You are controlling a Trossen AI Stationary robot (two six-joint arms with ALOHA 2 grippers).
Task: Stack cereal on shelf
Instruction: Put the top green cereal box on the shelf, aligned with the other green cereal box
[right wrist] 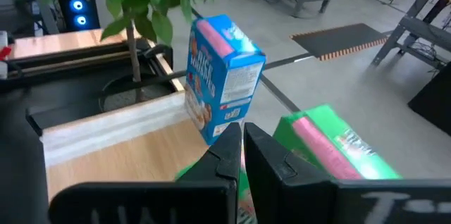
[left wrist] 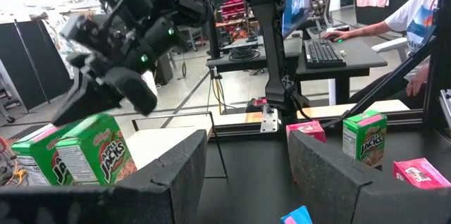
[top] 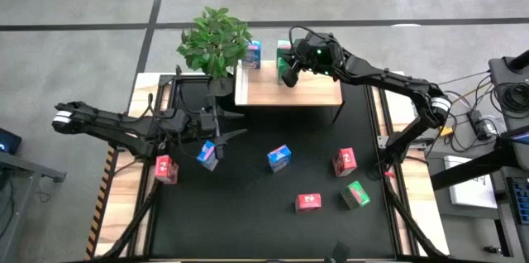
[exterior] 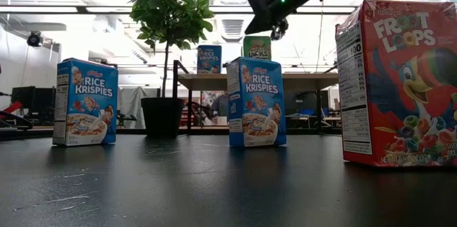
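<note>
On the wooden shelf [top: 306,91] at the table's far side stand a blue cereal box [top: 252,54] and two green ones [left wrist: 88,155] [left wrist: 32,155]. My right gripper [right wrist: 242,146] is shut and hovers just over the green boxes, beside the blue box [right wrist: 222,76]. My left gripper [top: 231,135] stands open above the table's left half with nothing between its fingers [left wrist: 176,175]. A blue box [top: 207,155] rests on the table below it. My right gripper comes slanting down from the table's right with its shut fingers [left wrist: 84,104] close above the top of a green box [left wrist: 91,127]. Whether they touch it I cannot tell.
Loose boxes stand on the black mat: red [top: 165,168], blue [top: 278,158], red [top: 345,161], red [top: 308,203] and green [top: 357,194]. A potted plant [top: 215,40] stands at the shelf's left end. A person [left wrist: 423,20] sits at a desk beyond the table.
</note>
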